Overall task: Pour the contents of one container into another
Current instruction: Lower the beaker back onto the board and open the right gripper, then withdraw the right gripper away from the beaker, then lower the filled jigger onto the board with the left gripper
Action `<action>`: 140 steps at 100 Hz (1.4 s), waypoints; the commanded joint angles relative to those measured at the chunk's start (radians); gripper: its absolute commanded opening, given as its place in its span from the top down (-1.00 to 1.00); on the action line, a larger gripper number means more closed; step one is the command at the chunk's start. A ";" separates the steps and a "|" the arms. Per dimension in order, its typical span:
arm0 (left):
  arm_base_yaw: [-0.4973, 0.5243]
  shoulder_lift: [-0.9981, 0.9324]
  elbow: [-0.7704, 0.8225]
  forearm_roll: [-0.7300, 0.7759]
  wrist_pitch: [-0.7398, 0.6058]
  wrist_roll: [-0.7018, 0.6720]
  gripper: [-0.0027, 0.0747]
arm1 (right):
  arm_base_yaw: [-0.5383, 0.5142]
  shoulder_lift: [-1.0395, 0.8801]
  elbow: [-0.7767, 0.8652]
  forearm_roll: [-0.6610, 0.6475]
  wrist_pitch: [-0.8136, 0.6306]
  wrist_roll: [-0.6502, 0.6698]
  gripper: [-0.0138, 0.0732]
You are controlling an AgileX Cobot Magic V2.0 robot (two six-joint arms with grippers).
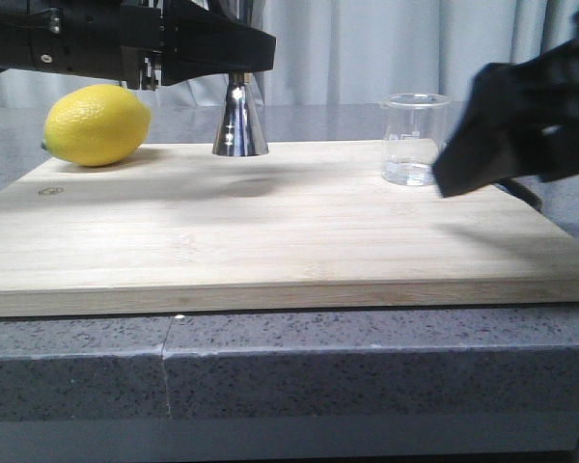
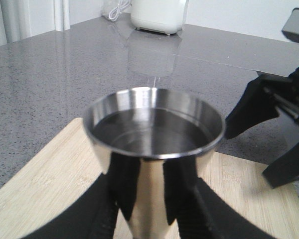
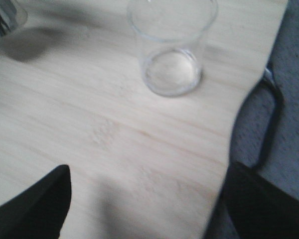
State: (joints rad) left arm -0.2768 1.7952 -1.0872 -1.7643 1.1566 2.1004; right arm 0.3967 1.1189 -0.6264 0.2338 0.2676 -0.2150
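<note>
The steel jigger is held upright above the back of the wooden board. My left gripper reaches in from the left above it. In the left wrist view the jigger sits between the two black fingers, which press its narrow part, so the left gripper is shut on it. The clear glass beaker stands upright at the board's back right. My right gripper hovers just right of it, open. In the right wrist view the beaker lies ahead of the wide-spread right gripper.
A yellow lemon rests on the board's back left corner. The board lies on a grey speckled counter. A white appliance stands far back on the counter.
</note>
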 commanded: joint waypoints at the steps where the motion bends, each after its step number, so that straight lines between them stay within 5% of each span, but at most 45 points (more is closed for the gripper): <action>1: -0.008 -0.042 -0.029 -0.100 0.088 -0.007 0.40 | -0.049 -0.076 -0.053 -0.016 0.091 -0.009 -0.62; 44: -0.008 -0.042 -0.029 -0.100 0.088 -0.007 0.40 | -0.216 -0.285 -0.117 -0.158 0.471 0.117 -0.62; 140: -0.008 -0.042 -0.029 -0.094 0.088 0.009 0.40 | -0.218 -0.322 -0.118 -0.181 0.476 0.121 -0.62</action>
State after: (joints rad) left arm -0.2768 1.7952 -1.0872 -1.7643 1.1566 2.1004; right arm 0.1846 0.8063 -0.7077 0.0583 0.7937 -0.0930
